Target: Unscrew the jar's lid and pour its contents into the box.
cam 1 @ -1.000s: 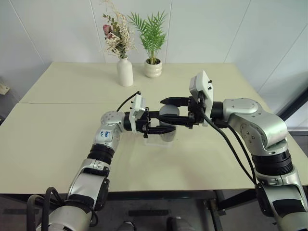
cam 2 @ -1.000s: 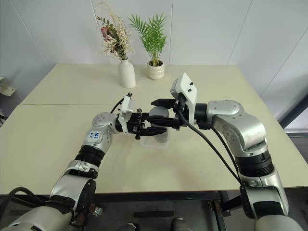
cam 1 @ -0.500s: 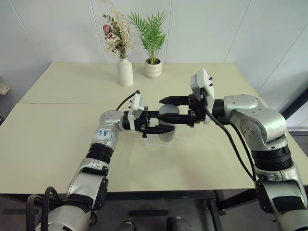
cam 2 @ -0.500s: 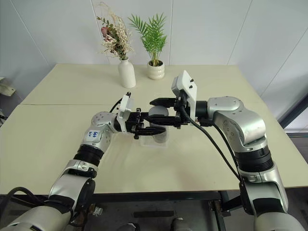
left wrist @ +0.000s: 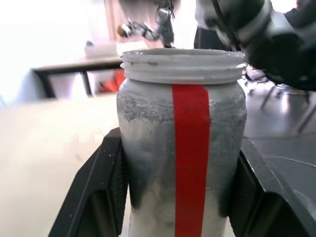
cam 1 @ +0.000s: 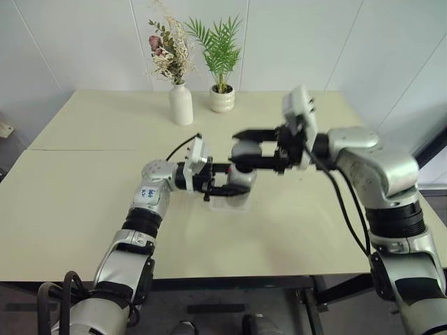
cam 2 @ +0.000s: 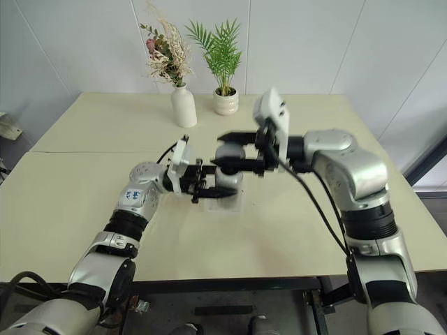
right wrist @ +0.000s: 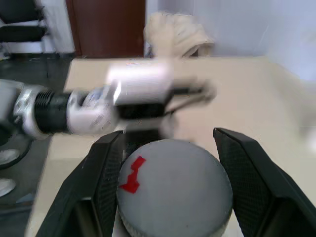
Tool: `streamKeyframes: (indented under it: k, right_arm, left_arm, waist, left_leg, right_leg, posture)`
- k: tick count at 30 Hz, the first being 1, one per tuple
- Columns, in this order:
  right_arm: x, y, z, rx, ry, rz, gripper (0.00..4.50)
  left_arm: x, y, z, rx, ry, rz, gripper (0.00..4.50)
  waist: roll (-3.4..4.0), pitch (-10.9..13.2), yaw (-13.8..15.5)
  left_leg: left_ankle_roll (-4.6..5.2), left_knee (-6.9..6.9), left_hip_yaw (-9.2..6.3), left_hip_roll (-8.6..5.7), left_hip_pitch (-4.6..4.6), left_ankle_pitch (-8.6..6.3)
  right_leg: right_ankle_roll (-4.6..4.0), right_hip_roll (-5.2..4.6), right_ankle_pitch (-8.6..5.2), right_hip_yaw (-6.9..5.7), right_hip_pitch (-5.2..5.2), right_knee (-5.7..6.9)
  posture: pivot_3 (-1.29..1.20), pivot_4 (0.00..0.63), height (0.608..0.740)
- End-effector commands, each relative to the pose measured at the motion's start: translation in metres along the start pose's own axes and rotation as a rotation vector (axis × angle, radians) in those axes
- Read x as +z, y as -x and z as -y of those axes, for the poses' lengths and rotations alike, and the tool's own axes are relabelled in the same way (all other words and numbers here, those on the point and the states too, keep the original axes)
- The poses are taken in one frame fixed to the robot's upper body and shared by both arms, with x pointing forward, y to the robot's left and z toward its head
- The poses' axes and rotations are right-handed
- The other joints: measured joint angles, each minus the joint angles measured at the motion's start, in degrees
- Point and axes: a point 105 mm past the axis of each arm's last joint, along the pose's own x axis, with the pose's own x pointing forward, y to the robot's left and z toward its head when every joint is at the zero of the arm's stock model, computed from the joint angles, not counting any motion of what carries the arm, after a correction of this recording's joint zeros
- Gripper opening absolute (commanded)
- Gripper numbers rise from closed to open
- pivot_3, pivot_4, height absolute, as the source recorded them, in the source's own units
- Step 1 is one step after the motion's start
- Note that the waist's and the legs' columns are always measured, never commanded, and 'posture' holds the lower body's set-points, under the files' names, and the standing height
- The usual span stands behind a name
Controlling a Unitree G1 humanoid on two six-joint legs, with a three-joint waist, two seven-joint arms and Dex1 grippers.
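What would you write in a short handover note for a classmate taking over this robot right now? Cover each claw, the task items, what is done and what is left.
Left claw: shut on the jar, holding it upright over the box.
Right claw: shut on the lid, held above the jar and clear of it.
Jar: open, threaded rim bare. Contents cannot be seen from here.
Box: on the table, under the jar.
Done: lid unscrewed and off.
Left: tip the jar so its contents fall into the box; the lid probably needs putting down.

A pale table [cam 1: 84, 202] carries a white vase [cam 1: 181, 105], a plant pot [cam 1: 222, 100] and the box [cam 1: 230, 204].
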Motion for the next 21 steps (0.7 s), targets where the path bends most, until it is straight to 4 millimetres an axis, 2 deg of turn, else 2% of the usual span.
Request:
streamKeyframes:
  k: [1,7,14,20,21]
  right_arm:
    - [0.012,0.003,0.002,-0.011,0.051,0.034,2.56]
    - [0.011,0.006,0.005,-0.034,0.052,0.031,2.56]
    - [-0.006,0.029,0.016,-0.174,0.032,-0.019,2.56]
    - [-0.031,0.069,0.032,-0.396,0.019,-0.124,2.56]
    - [-0.043,0.079,0.031,-0.443,0.003,-0.166,2.56]
  left_arm:
    - [0.009,-0.003,-0.002,-0.011,-0.037,0.01,2.15]
    - [0.012,-0.003,-0.005,0.013,-0.041,0.026,2.15]
    - [0.035,0.002,-0.017,0.067,-0.087,0.069,2.15]
    - [0.053,0.009,-0.022,0.105,-0.119,0.088,2.15]
    - [0.057,0.013,-0.024,0.127,-0.128,0.089,2.15]
  waist:
    - [0.0,0.0,0.0]
    - [0.01,0.0,0.0]
    - [0.01,0.0,0.1]
    - [0.01,0.0,0.1]
    - [0.01,0.0,0.1]
  left_leg:
    - [0.0,0.0,-0.02,0.01,0.0,0.0]
    - [0.0,0.01,0.03,-0.01,0.0,0.0]
    - [0.0,0.01,0.01,-0.02,-0.02,0.0]
    - [0.0,-0.02,0.03,-0.03,-0.02,0.0]
    - [0.0,-0.02,0.04,-0.03,-0.02,0.0]
  right_leg:
    - [-0.01,0.02,0.0,-0.01,0.0,0.01]
    - [0.0,-0.04,0.0,0.04,0.0,0.02]
    - [0.0,-0.08,0.0,0.02,0.0,0.02]
    - [0.0,-0.09,0.0,0.02,0.0,-0.02]
    - [0.01,-0.09,0.0,0.03,0.0,-0.02]
  posture:
    - [0.0,0.15,0.74]
    - [0.0,0.15,0.74]
    - [0.0,0.15,0.74]
    - [0.0,0.15,0.74]
    - [0.0,0.15,0.74]
